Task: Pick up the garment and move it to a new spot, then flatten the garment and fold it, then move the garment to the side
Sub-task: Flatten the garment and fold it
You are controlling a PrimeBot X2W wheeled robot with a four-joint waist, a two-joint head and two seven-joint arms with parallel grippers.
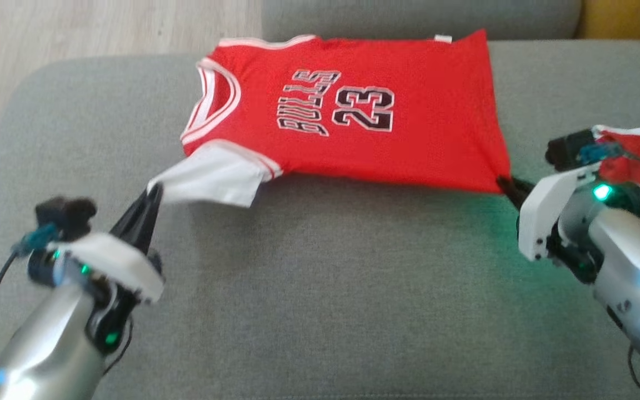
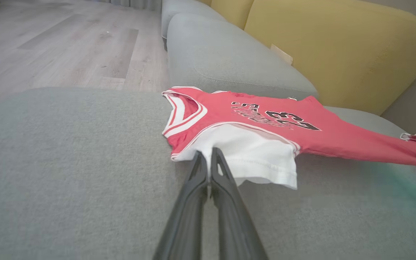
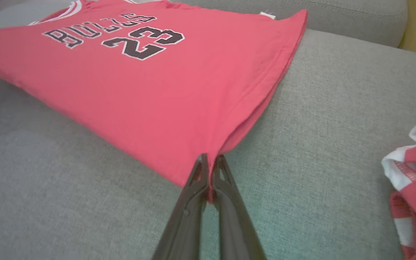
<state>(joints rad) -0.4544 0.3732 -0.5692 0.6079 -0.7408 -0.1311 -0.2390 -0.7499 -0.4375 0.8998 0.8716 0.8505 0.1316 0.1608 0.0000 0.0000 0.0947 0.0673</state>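
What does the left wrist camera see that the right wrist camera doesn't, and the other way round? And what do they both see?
The left wrist view has the pale wooden floor and the white sleeve of the red BULLS 23 jersey, pinched by the shut left gripper. The right wrist view has the jersey's bottom hem, its two layers gaping, with the shut right gripper pinching its corner. Both have the jersey's printed front, held up at its near edge above the grey fabric sofa cushion.

Silver forearms (image 1: 48,350), white wrist housings (image 1: 542,205), green lights (image 1: 602,193), dark tapered fingers (image 2: 190,209).
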